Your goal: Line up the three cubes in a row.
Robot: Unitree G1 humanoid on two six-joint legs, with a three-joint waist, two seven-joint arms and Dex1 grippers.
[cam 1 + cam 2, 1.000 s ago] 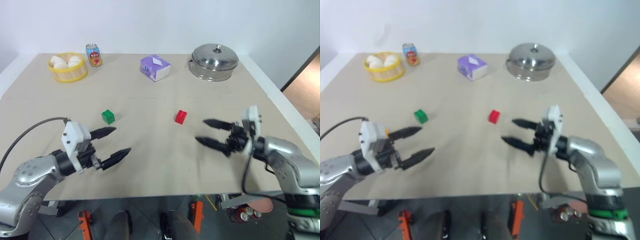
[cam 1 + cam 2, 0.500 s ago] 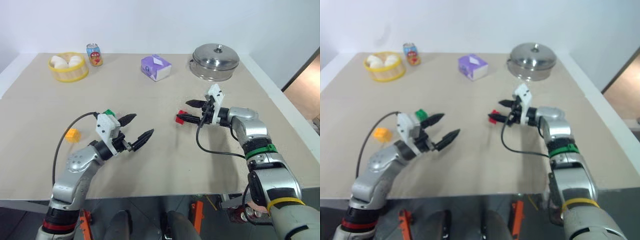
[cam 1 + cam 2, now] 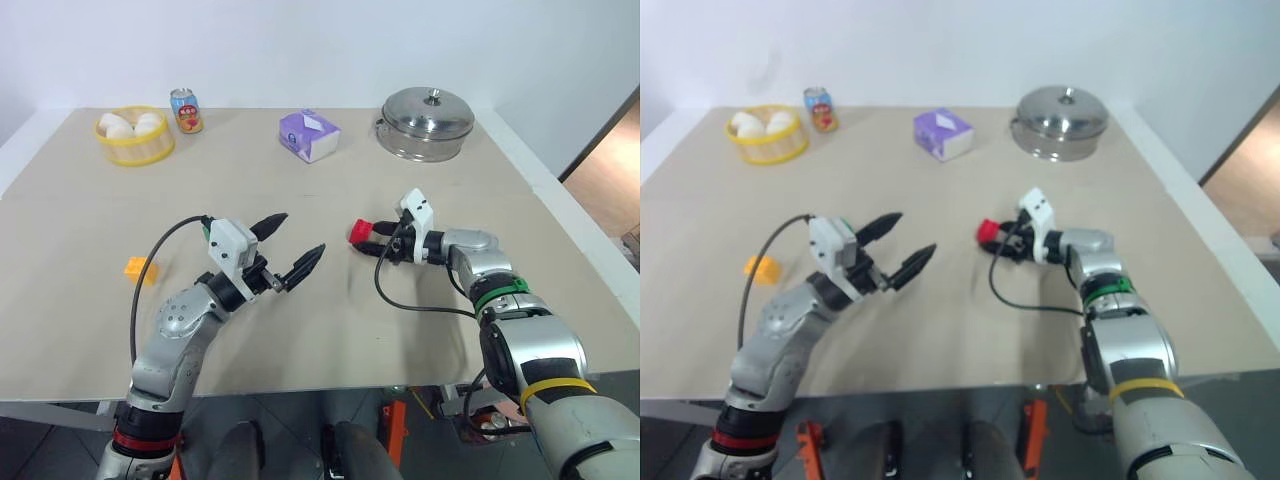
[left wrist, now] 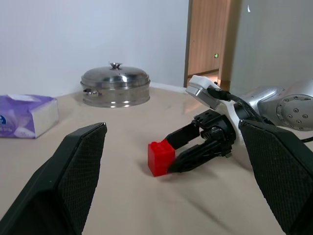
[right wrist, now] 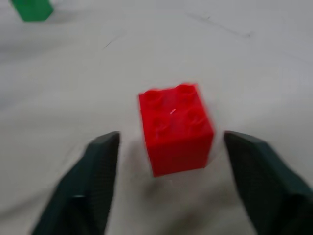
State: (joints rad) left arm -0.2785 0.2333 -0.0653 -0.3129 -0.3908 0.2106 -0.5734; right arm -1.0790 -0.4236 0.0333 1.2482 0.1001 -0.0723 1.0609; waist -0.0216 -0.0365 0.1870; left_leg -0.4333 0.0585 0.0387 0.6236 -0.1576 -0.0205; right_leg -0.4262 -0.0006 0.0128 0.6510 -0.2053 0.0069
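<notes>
A wide bench (image 3: 330, 330) with a pale beige top carries everything, and a plain white wall rises behind its far edge; past the right edge a strip of brown floor shows, and the left wrist view looks across to a wooden door beyond that side. Along the far edge stand a yellow basket (image 3: 134, 141) holding white round things at the far left corner, a soda can (image 3: 186, 110) just beside it, a purple tissue pack (image 3: 310, 135) near the middle, and a lidded steel pot (image 3: 429, 124) towards the far right corner. The red cube (image 3: 360, 232) sits on the bench top a little right of the middle. The right gripper (image 3: 377, 239) lies low over the bench with its jaws partly apart, one finger on each side of the red cube; the right wrist view shows a gap at both sides, so it is not yet clamped. The green cube (image 5: 32, 9) lies left of the middle, well apart from the red one. The orange cube (image 3: 137, 268) rests near the left edge. The left gripper (image 3: 290, 248) hangs above the middle of the bench, jaws wide apart and holding nothing.
</notes>
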